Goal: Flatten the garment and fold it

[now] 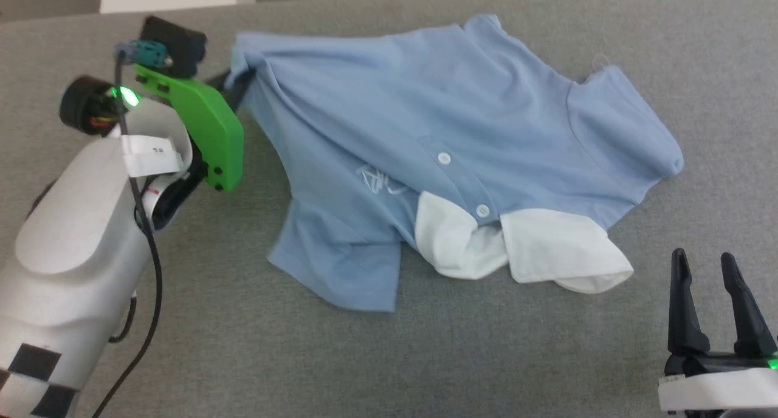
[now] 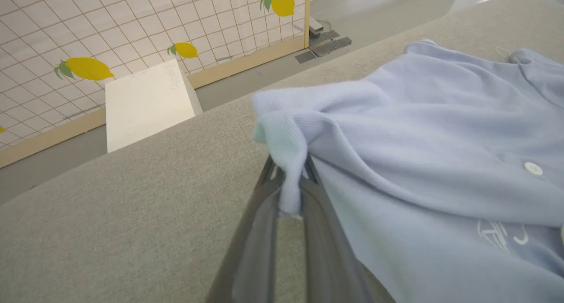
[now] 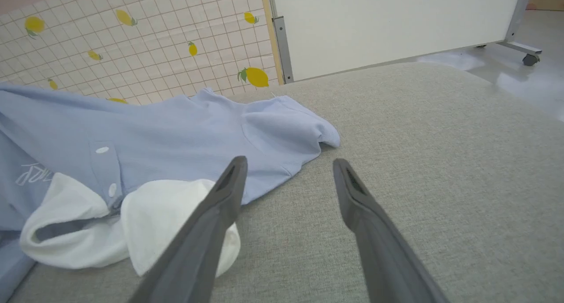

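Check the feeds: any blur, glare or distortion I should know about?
Head view: even soft light, the garment sharp, little shadow. Left wrist view: the left gripper looks soft close to the lens, the pinched corner of the garment crisp. Right wrist view: glare on the shiny floor at upper right.

Light blue polo shirt (image 1: 425, 114) lying rumpled, front up, white collar (image 1: 529, 254) at near side, two white buttons (image 1: 444, 158) and script logo (image 1: 380, 181) showing; far-left hem corner bunched, lifted.
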Tool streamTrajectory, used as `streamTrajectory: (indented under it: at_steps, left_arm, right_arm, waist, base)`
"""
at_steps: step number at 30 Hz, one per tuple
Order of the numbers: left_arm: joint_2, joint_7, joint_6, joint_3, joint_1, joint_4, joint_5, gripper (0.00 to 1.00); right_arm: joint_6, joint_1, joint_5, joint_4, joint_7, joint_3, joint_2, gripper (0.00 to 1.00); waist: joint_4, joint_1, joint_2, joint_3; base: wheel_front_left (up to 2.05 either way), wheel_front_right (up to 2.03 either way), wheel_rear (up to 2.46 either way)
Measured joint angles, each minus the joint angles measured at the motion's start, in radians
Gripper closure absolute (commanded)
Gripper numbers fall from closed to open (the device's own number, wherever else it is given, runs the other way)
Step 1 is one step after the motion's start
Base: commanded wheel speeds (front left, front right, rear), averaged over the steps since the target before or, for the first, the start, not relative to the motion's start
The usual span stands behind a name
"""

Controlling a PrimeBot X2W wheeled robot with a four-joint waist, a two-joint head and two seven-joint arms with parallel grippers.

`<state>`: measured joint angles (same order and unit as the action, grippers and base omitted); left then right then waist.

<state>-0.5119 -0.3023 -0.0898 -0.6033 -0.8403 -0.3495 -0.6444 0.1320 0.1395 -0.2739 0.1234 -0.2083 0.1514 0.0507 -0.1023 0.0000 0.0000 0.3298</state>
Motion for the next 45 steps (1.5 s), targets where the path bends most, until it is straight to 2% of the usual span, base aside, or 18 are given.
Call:
streamTrajectory:
  at_steps: [1, 3, 4, 5, 11, 19, 20, 24, 26, 30, 31, 33, 36, 41, 45]
  left_arm:
    - [0.001, 0.028, 0.007, 0.004, -0.007, -0.002, 0.01, 1.0]
    - [0.012, 0.071, 0.02, 0.008, -0.017, -0.027, 0.02, 0.76]
    - [0.022, 0.074, 0.021, 0.006, -0.017, -0.049, 0.019, 0.11]
    - [0.03, 0.076, 0.021, 0.003, -0.015, -0.066, 0.019, 0.0]
    - [0.078, 0.11, 0.025, 0.002, -0.014, -0.145, 0.002, 0.0]
    - [0.081, 0.22, 0.029, 0.043, -0.014, -0.128, -0.017, 0.0]
    - [0.081, 0.301, 0.054, 0.073, 0.007, -0.064, -0.02, 0.0]
    - [0.081, 0.418, 0.117, 0.107, 0.116, 0.059, -0.016, 0.0]
    - [0.081, 0.477, 0.166, 0.118, 0.201, 0.133, -0.008, 0.0]
    - [0.092, 0.548, 0.262, 0.16, 0.381, 0.292, 0.023, 0.0]
    - [0.097, 0.554, 0.272, 0.171, 0.421, 0.328, 0.032, 0.0]
    - [0.125, 0.556, 0.305, 0.203, 0.526, 0.41, 0.067, 0.0]
    - [0.192, 0.56, 0.33, 0.261, 0.672, 0.506, 0.125, 0.0]
    - [0.298, 0.56, 0.326, 0.335, 0.877, 0.538, 0.187, 0.0]
    - [0.35, 0.56, 0.29, 0.373, 0.947, 0.525, 0.236, 0.0]
  right_arm:
    - [0.0, -0.005, 0.0, -0.002, -0.001, -0.002, 0.0, 0.0]
    - [0.0, -0.02, 0.0, -0.009, -0.005, -0.005, 0.0, 0.0]
    - [0.0, -0.026, 0.0, -0.013, -0.008, -0.007, 0.0, 0.0]
    - [0.0, -0.031, 0.0, -0.015, -0.009, -0.01, 0.0, 0.0]
    - [0.0, -0.059, 0.003, -0.028, -0.012, -0.017, 0.0, 0.0]
    - [0.0, -0.059, 0.029, -0.021, 0.006, -0.01, 0.0, 0.0]
    - [0.0, -0.056, 0.033, -0.009, 0.022, -0.005, 0.0, 0.0]
    - [0.0, -0.039, 0.033, -0.001, 0.035, -0.002, 0.0, 0.0]
    - [0.0, -0.024, 0.032, 0.005, 0.043, -0.003, 0.0, 0.0]
    - [0.0, -0.006, 0.028, 0.013, 0.045, -0.008, 0.0, 0.0]
    - [0.0, -0.005, 0.027, 0.015, 0.045, -0.009, 0.0, 0.0]
    - [0.0, 0.0, 0.026, 0.017, 0.045, -0.011, 0.0, 0.0]
    - [0.0, 0.012, 0.024, 0.017, 0.045, -0.012, 0.0, 0.0]
    - [0.0, 0.024, 0.017, 0.014, 0.045, -0.015, 0.0, 0.0]
    - [0.0, 0.035, 0.015, 0.01, 0.044, -0.012, 0.0, 0.0]
  waist:
    - [-0.004, 0.0, 0.0, 0.011]
    - [-0.012, 0.0, 0.0, 0.037]
    - [-0.015, 0.0001, 0.0, 0.05]
    - [-0.018, 0.0001, 0.0, 0.06]
    - [-0.017, 0.0001, 0.0, 0.105]
    - [0.015, 0.0001, 0.0, 0.064]
    - [0.033, 0.0001, 0.0, 0.027]
    - [0.057, 0.0001, 0.0, -0.03]
    - [0.069, 0.0001, 0.0, -0.06]
    - [0.088, 0.0, 0.0, -0.11]
    - [0.091, 0.0, 0.0, -0.118]
    - [0.096, 0.0, 0.0, -0.139]
    - [0.101, 0.0, 0.0, -0.162]
    - [0.102, 0.0, 0.0, -0.191]
    - [0.107, 0.0, 0.0, -0.209]
  base:
    - [0.0, 0.0, 0.0]
    - [0.0, 0.0, 0.0]
    - [0.0, 0.0, 0.0]
    - [0.0, 0.0, 0.0]
    - [0.0, 0.0, 0.0]
    - [0.0, 0.0, 0.0]
    - [0.0, 0.0, 0.0]
    - [0.0, 0.0, 0.0]
    - [0.0, 0.0, 0.0]
    - [0.0, 0.0, 0.0]
    - [0.0, 0.0, 0.0]
    - [0.0, 0.0, 0.0]
    - [0.0, 0.0, 0.0]
    - [0.0, 0.0, 0.0]
    - [0.0, 0.0, 0.0]
